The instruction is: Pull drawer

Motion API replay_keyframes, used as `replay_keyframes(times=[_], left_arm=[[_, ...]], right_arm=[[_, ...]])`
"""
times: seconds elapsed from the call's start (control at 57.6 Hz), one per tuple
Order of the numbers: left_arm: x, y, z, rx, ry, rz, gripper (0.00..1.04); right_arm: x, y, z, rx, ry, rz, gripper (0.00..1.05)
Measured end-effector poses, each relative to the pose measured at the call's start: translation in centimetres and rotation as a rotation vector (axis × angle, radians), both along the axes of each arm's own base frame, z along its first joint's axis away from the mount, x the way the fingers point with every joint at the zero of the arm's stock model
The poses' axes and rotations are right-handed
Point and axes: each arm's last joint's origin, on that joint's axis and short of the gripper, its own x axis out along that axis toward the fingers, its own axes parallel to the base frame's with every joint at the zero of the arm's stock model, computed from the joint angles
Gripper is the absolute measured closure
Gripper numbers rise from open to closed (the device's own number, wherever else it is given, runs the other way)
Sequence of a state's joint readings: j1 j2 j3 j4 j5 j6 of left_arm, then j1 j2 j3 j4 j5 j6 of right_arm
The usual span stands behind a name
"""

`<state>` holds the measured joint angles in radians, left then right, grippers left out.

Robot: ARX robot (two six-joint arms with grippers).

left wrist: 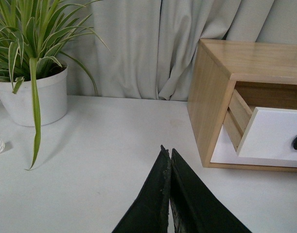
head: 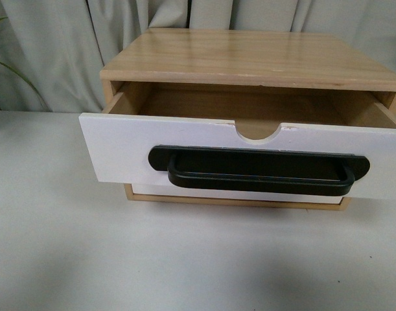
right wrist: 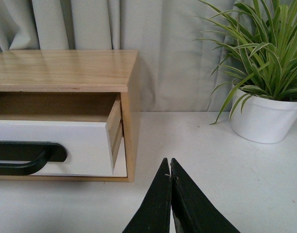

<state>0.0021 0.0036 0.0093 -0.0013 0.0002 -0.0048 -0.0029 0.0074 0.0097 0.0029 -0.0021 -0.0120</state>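
Your drawer sat pulled well out of the cabinet, handle running left-right. Both grippers (left, right) were clenched, empty, flanking it, neither clearly nearer.

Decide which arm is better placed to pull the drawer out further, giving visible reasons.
Neither clearly. The drawer is already out; left gripper and right gripper are both shut, each off beside the cabinet, away from the handle.
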Motion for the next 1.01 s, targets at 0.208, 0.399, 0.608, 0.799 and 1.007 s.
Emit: replay_keyframes(times=[0.208, 0.399, 0.608, 0.799, 1.007], left_arm=[[0.00, 0.00, 0.00, 0.000, 0.000, 0.000, 1.01], [0.00, 0.00, 0.00, 0.000, 0.000, 0.000, 1.01], [0.00, 0.00, 0.00, 0.000, 0.000, 0.000, 0.95], [0.00, 0.00, 0.00, 0.000, 0.000, 0.000, 0.63], [0.00, 0.00, 0.00, 0.000, 0.000, 0.000, 0.14]], right_arm=[[0.00, 0.00, -0.07, 0.000, 0.001, 0.000, 1.04], [-0.01, 0.00, -0.07, 0.000, 0.000, 0.000, 1.04], [-0.01, 0.00, -0.07, 0.000, 0.000, 0.000, 0.96], [-0.01, 0.00, -0.07, 0.000, 0.000, 0.000, 0.64], [-0.01, 0.00, -0.07, 0.000, 0.000, 0.000, 0.16]])
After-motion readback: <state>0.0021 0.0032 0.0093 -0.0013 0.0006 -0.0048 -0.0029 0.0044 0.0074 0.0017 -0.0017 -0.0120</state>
